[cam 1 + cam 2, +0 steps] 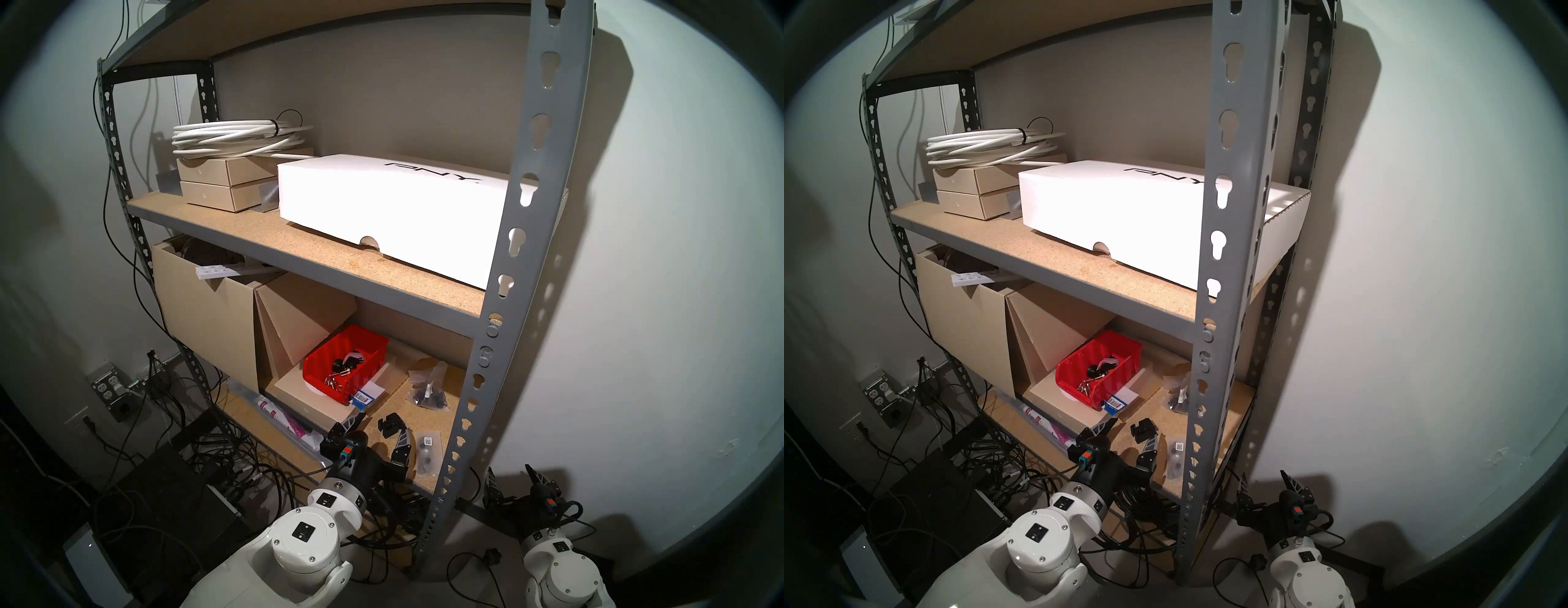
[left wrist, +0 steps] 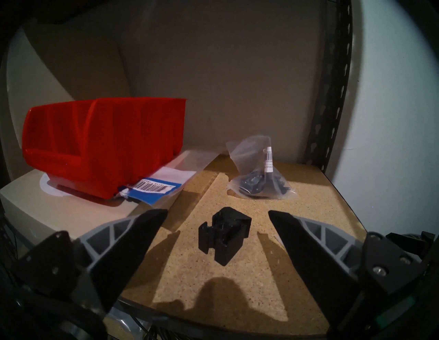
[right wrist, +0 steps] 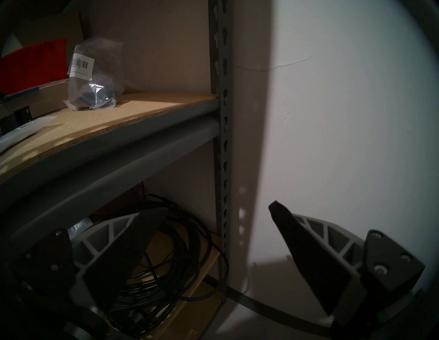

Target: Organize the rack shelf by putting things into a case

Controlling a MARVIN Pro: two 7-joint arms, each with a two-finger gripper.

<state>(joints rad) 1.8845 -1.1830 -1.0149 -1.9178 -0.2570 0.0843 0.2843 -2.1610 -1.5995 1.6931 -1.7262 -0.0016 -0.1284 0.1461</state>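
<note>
Left tool (image 2: 218, 214) level, spread before clip (image 2: 224, 237)

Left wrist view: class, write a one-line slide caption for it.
Open left gripper lined up on a black clip part on the rack shelf, red bin at left.

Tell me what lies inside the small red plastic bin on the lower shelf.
Inside the small red plastic bin lie a few small black parts and some small silvery metal pieces. The near wall hides part of the floor, so anything there is unseen.
</note>
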